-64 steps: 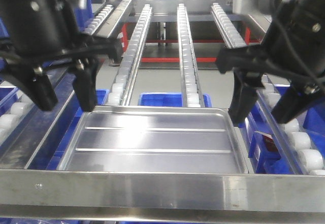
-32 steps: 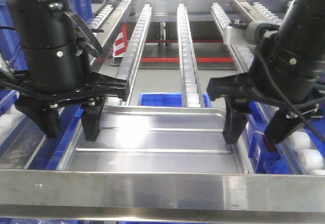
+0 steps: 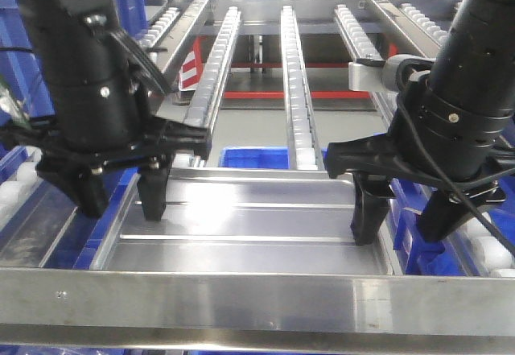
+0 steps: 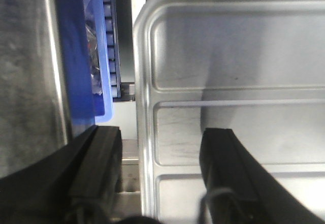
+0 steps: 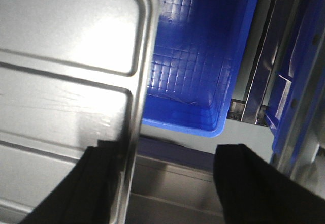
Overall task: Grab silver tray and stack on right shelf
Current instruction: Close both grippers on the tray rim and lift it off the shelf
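Your silver tray [image 3: 249,226] lies flat on the roller rails [image 3: 299,89], just behind the near front bar [image 3: 241,299], with its long axis running left to right. Both tools are open, each straddling one short rim: the left tool [image 3: 121,208] at the left end, the right tool [image 3: 397,233] at the right end, the right one slightly nearer the front bar.

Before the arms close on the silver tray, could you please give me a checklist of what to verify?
1. Left end effector open: ok.
2. Silver tray left rim between its fingers: ok.
3. Right end effector open: ok.
4. Tray's right rim between its fingers: ok.
5. Fingers low enough to clamp the rim: cannot tell.
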